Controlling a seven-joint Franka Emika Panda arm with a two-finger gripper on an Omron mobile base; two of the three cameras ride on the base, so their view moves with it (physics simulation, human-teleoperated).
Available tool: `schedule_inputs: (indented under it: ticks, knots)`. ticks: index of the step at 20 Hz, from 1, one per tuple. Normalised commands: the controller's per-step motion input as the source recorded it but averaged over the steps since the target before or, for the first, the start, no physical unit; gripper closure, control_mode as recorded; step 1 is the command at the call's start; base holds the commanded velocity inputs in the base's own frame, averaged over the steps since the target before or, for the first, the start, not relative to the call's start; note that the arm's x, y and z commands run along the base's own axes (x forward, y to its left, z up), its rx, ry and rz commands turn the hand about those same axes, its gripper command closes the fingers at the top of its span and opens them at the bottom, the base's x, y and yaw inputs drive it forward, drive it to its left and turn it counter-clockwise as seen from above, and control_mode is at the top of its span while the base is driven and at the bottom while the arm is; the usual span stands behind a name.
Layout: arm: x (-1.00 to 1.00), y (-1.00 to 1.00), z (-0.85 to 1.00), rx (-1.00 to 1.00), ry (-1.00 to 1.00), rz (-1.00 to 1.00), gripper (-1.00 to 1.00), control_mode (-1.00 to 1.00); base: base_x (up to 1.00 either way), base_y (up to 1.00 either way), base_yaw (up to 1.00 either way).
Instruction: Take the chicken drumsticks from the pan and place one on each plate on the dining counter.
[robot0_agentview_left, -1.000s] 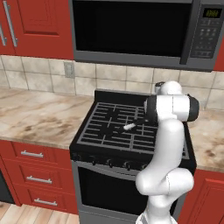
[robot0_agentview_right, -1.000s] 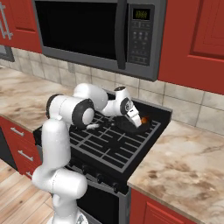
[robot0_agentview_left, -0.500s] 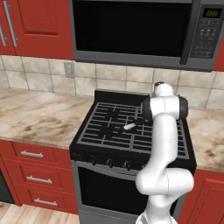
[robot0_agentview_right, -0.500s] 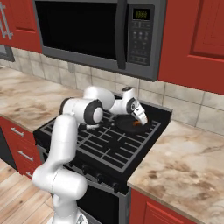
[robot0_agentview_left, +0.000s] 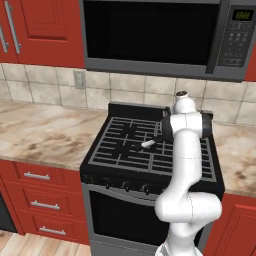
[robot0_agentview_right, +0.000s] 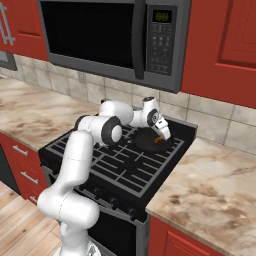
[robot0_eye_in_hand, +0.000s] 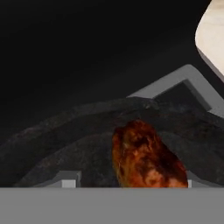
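**Hand down over the pan at the back of the stove**

You are looking at the arm stretched across the black stove (robot0_agentview_right: 115, 165), its hand (robot0_agentview_right: 161, 131) tipped down onto the pan (robot0_agentview_right: 150, 141), which sits on the grate at the stove's rear corner, on the side nearest the marbled bench (robot0_agentview_right: 210, 195). From the right base camera a sliver of orange-brown shows at the fingertips, inside the pan, a little right of its middle. From the left base camera the arm's own white body covers most of the pan; you can make out the pale tip of the pan's handle (robot0_agentview_left: 148, 144) lying over the middle of the grate, pointing away from the arm.

The hand camera puts one chicken drumstick (robot0_eye_in_hand: 146, 159) straight ahead of you, lying in the dark bowl of the pan, its thick end toward the bottom of that view. Whether a second drumstick lies in the pan you cannot tell.

The fingers are close about the drumstick, but you cannot tell whether they stand apart or have clamped on it. The microwave (robot0_agentview_right: 110, 37) hangs above the stove.
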Motion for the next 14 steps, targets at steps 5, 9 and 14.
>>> schedule_inputs:
  ticks: [5, 9, 14]
  knots:
    - [-0.83, -0.13, -0.98, 0.0, -0.18, -0.1, 1.0, -1.0, 0.0, 0.0, 0.0]
    - [-0.97, -0.1, -0.92, 0.0, -0.43, -0.08, 1.0, -1.0, 0.0, 0.0, 0.0]
    - [-0.64, 0.0, -0.29, 0.0, -0.27, -0.01, 1.0, -1.0, 0.0, 0.0, 0.0]
